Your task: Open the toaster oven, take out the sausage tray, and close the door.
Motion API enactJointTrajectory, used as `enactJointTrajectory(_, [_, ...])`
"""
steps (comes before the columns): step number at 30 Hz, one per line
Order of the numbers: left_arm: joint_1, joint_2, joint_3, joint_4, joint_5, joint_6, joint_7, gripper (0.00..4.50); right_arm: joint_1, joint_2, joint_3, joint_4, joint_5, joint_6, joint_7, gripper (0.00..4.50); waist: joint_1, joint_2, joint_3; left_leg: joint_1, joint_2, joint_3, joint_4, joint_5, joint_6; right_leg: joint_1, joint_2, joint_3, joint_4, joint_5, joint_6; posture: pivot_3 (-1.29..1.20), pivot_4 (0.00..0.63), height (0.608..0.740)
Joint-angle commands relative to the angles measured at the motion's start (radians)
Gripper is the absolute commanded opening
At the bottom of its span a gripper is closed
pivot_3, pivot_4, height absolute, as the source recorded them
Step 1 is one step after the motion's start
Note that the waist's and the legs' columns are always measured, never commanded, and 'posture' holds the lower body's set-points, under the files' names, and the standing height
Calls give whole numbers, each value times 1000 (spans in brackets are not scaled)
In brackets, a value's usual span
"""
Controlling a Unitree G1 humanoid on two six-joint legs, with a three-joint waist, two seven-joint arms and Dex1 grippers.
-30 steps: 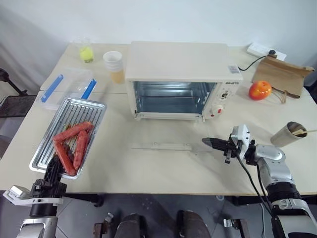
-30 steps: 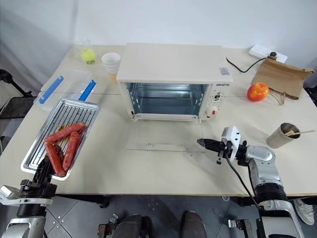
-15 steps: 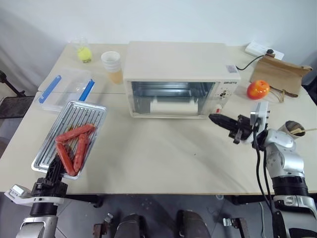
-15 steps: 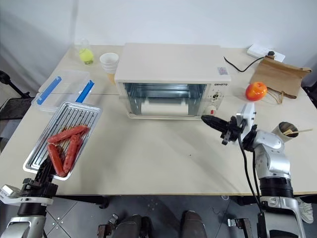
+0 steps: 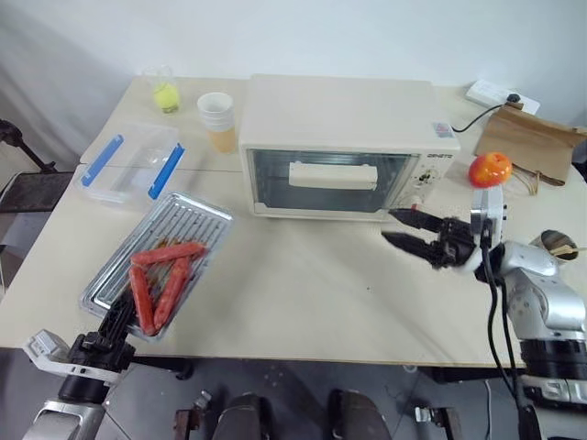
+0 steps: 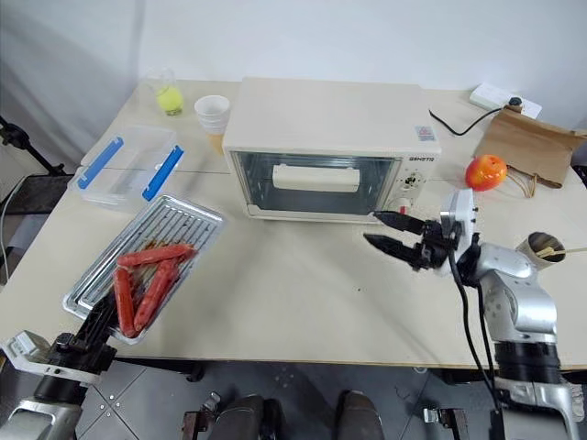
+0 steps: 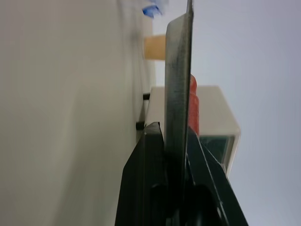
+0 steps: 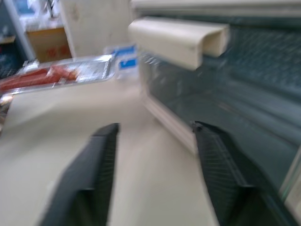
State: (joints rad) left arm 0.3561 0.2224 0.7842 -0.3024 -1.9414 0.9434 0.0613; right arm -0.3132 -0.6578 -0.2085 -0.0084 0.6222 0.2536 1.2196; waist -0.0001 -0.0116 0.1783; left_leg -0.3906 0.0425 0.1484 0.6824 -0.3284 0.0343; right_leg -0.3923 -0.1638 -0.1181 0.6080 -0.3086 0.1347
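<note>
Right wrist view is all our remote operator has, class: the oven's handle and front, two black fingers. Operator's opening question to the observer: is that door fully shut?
Observer: Yes. In the left eye view the door stands upright, flush with the toaster oven.
Operator: Is the right gripper touching it?
Observer: No. The right gripper hangs open in front of the oven's lower right corner, apart from it.
Operator: Who holds the sausage tray?
Observer: The left gripper is shut on the near edge of the sausage tray, at the table's front left.
</note>
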Motion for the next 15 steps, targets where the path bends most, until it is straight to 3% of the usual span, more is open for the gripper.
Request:
enactJointTrajectory(1, [-9, 117, -48, 61, -31, 109, -66, 0, 112, -36, -68, -128, 27, -62, 54, 4002, 1, 0, 0, 0, 0, 0, 0, 0, 0, 0, 0, 0, 0, 0, 0, 0, 150, 740])
enactJointTrajectory(3, [-20, 170, -78, 89, -31, 145, -92, 0, 157, -27, -93, -156, 46, -99, 79, 4456, 0, 0, 0, 0, 0, 0, 0, 0, 0, 0, 0, 0, -1, 0, 0, 0, 150, 740])
enactJointTrajectory(8, [-156, 283, -231, 204, -31, 219, -90, 0, 315, -68, -158, -221, 91, -72, 118, 4456, 5, 1, 0, 1, 0, 0, 0, -1, -1, 1, 0, 1, 0, 0, 0, 0, 150, 740])
enactJointTrajectory(11, [-354, 343, -404, 334, -31, 275, -73, 0, 402, -75, -201, -243, 62, -128, 125, 4456, 11, 2, -1, 1, 0, 0, 0, -1, -1, 1, 0, 2, 1, 0, 0, 0, 150, 740])
enactJointTrajectory(15, [-530, 355, -546, 450, 1, 321, -75, 0, 475, -79, -247, -275, 55, -144, 99, 4456, 23, 3, -1, 2, -2, 1, 0, 0, -1, 1, 0, 3, 3, 1, 1, 0, 150, 740])
